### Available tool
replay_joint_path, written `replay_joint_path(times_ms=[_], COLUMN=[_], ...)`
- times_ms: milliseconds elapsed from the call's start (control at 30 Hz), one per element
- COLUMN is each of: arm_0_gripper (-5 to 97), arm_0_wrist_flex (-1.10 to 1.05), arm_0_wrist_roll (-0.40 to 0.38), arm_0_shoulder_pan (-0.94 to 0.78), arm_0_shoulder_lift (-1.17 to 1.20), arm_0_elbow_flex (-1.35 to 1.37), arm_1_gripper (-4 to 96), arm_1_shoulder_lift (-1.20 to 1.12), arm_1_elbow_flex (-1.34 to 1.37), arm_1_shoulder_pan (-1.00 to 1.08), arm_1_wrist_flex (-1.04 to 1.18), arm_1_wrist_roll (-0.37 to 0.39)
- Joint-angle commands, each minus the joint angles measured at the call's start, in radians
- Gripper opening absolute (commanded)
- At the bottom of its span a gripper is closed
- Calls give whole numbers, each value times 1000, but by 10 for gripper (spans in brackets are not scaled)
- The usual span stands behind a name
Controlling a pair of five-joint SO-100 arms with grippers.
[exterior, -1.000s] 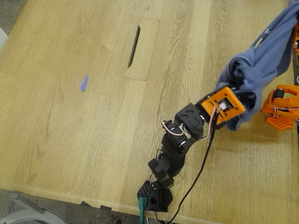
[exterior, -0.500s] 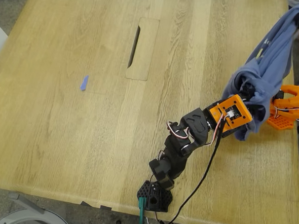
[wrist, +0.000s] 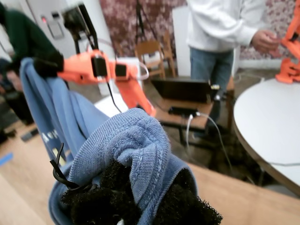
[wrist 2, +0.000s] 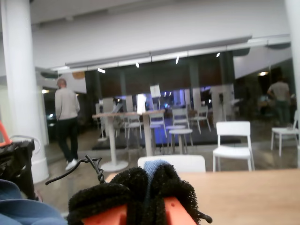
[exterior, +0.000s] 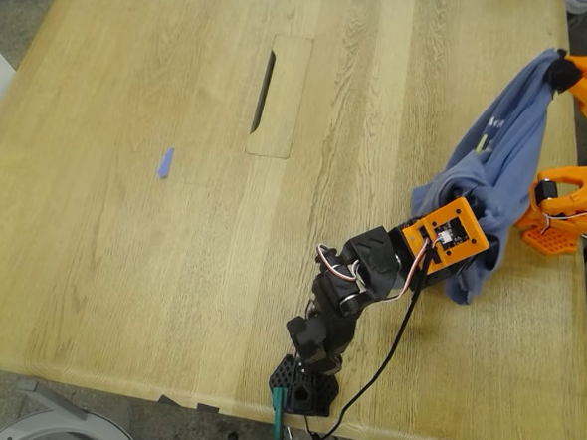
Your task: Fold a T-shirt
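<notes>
The blue-purple T-shirt (exterior: 503, 143) hangs bunched between both grippers over the table's edge at the exterior view's right, its lower end drooping to the wood. My first gripper (exterior: 465, 213), an orange head on the black arm, is shut on a thick fold of the shirt (wrist: 136, 140); its black pads (wrist: 98, 197) press the cloth on both sides. My second gripper (exterior: 560, 72), on the orange arm, is shut on the shirt's upper end. In the second wrist view, only a thin blue strip of the shirt (wrist 2: 151, 168) shows between its pads (wrist 2: 117, 187).
The wooden table (exterior: 171, 272) has a slot cutout (exterior: 279, 94) and a small blue scrap (exterior: 165, 162). The orange arm's base (exterior: 552, 231) stands at the exterior view's right edge. A black cable (exterior: 385, 350) trails off the near edge. A person in white (wrist: 220, 28) stands beyond.
My second gripper has come down and toward the exterior view's left with the shirt's top end. My first gripper has shifted slightly with its fold, and the shirt hangs lower.
</notes>
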Motion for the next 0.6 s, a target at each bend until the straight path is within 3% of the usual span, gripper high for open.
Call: replay_joint_path(times_ms=[0, 200, 567], arm_0_gripper=[-1, -1, -1], arm_0_wrist_flex=[87, 307, 313], arm_0_wrist_roll=[-54, -137, -184], arm_0_shoulder_pan=[-14, -172, -434], arm_0_shoulder_lift=[81, 94, 344], arm_0_elbow_flex=[5, 63, 747], arm_1_gripper=[1, 1, 1], arm_1_shoulder_lift=[11, 35, 149], arm_1_elbow_flex=[-28, 2, 311], arm_1_shoulder_pan=[-14, -8, -28], arm_1_wrist_flex=[51, 172, 218], arm_1_wrist_roll=[14, 48, 98])
